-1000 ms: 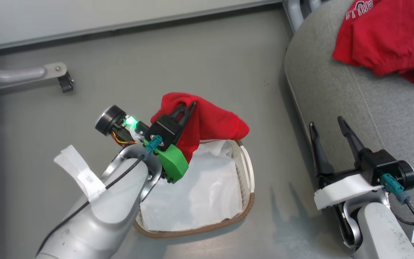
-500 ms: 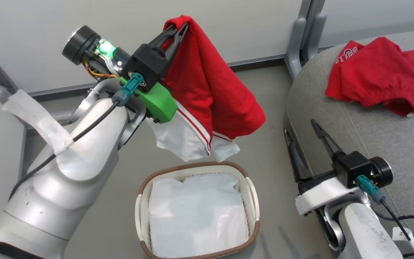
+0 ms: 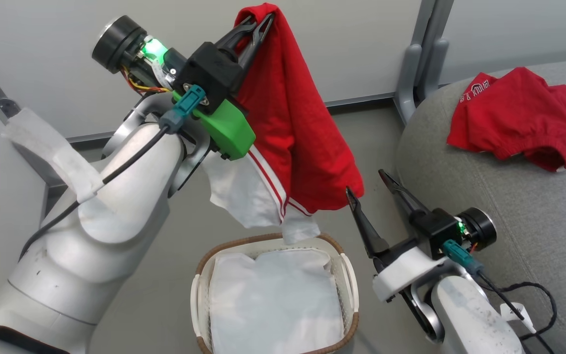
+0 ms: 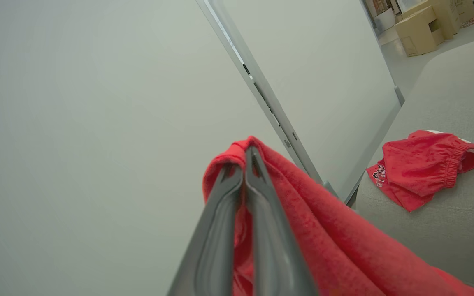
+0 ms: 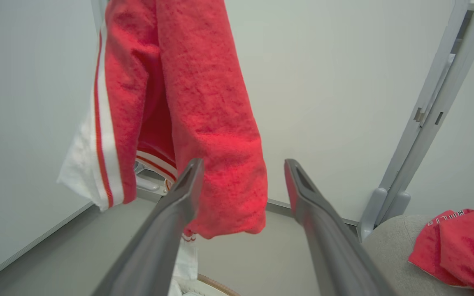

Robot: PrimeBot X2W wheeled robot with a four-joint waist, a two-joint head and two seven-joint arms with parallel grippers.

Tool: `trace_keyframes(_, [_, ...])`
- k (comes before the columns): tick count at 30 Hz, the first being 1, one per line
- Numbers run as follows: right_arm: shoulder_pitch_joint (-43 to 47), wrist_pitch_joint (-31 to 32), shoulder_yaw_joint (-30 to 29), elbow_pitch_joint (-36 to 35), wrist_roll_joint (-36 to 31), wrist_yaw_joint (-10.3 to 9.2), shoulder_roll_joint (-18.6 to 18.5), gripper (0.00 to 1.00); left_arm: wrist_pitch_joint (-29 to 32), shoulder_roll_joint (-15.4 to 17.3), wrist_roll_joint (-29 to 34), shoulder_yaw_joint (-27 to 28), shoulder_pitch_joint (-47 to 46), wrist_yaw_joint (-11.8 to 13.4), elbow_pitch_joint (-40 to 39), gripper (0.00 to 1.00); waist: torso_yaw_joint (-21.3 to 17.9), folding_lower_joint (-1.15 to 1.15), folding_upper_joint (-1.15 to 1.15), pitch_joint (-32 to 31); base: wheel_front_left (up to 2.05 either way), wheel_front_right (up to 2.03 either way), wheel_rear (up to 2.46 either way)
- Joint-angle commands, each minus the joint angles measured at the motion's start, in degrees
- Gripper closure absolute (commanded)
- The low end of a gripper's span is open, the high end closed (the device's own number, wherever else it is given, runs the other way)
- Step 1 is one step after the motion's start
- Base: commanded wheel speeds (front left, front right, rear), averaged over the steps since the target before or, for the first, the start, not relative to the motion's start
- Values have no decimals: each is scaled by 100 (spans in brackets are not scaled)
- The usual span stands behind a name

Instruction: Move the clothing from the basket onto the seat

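My left gripper (image 3: 258, 24) (image 4: 247, 154) is raised high and shut on the top fold of a red garment (image 3: 302, 123) (image 4: 323, 238) (image 5: 204, 102) with white stripes. The garment hangs free above the basket (image 3: 224, 248), whose brown rim (image 5: 216, 287) frames a white liner sheet (image 3: 275, 300). My right gripper (image 3: 365, 183) (image 5: 243, 164) is open, its fingers pointing up at the garment's lower hem without touching it. A second red garment (image 3: 519, 118) (image 4: 418, 168) (image 5: 459, 242) with white letters lies crumpled on the grey seat (image 3: 509, 206) (image 4: 447, 230) (image 5: 385, 242).
A grey partition post (image 3: 420, 64) stands between the white wall panels, just left of the seat's rounded edge. The basket sits on the grey floor (image 3: 175, 265) between my arms. A black cable (image 3: 533, 295) trails from my right wrist.
The left gripper has lifted the red garment out of the basket, leaving the white liner. The right gripper has swung left, from the seat's edge toward the hanging hem. The head camera tilted up.
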Motion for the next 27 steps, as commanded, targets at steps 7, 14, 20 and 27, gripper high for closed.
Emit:
trace_keyframes(7, [-428, -13, 58, 489, -702, -6, -23, 0, 127, -70, -101, -168, -97, 1, -395, 100, 94, 1, 0, -78, 0, 0, 0])
trace_keyframes(14, [-757, -13, -171, 590, -1299, -6, -23, 0, 162, -117, -153, -350, -163, -8, -880, 100, 182, 1, 0, -119, 0, 0, 0])
trace_keyframes(20, [-1075, -13, -151, 849, -1224, -6, -24, 46, 189, -97, -211, -426, -158, -10, -1069, 100, 258, 1, 0, -132, 0, 0, 0])
trace_keyframes(27, [-1459, -13, 82, 1270, -852, -6, -23, 100, 180, 41, -345, -353, 132, 103, -924, 100, 352, 1, 0, -120, 0, 0, 0])
